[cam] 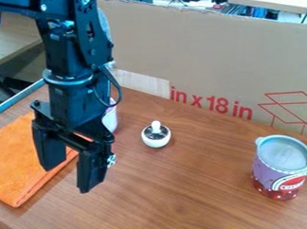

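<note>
I am in the left part of the frame, with my gripper (pixel 68 178) pointing down and my jaws spread apart, nothing between them. Nearest to me is 1 orange cloth (pixel 25 161), folded, lying at the left of the frame. In the view my jaws overlap its right edge, but I cannot tell how high above it they are. So I hold no thing, and I see none lifted.

Just behind me is 1 pale object (pixel 110 119), mostly hidden, so I cannot name it. Farther, near the centre, sits 1 small white round thing (pixel 155 135) with a dark top and a white knob. Well apart, at the lower right, 1 purple and red can (pixel 281 171) stands upright on the tabletop (pixel 184 196). Beyond these 4 things, 1 cardboard sheet (pixel 211 62) with red print stands at the back.
</note>
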{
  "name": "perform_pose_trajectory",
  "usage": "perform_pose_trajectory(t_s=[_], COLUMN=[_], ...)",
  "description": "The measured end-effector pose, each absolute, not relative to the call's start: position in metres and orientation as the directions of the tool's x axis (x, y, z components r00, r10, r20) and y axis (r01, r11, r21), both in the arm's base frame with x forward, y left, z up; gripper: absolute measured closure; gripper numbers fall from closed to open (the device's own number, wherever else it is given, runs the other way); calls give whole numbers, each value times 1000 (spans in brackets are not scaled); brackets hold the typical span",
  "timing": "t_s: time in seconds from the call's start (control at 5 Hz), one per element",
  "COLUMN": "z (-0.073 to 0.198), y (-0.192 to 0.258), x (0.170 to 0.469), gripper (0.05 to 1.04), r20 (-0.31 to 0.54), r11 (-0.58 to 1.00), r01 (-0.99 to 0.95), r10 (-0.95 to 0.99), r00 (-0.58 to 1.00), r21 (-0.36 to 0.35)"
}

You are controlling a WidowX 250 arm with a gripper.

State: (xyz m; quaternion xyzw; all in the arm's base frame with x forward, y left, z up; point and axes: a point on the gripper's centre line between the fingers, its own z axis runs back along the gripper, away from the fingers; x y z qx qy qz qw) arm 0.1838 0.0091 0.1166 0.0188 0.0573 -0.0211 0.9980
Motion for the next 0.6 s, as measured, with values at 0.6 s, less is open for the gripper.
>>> perform_pose_trajectory(t_s=[0.6], z=[132], y=[49], x=[234], gripper=[83], r20=[-37], r11=[999], r01=[6], r10=[-4], r00=[999], r21=[53])
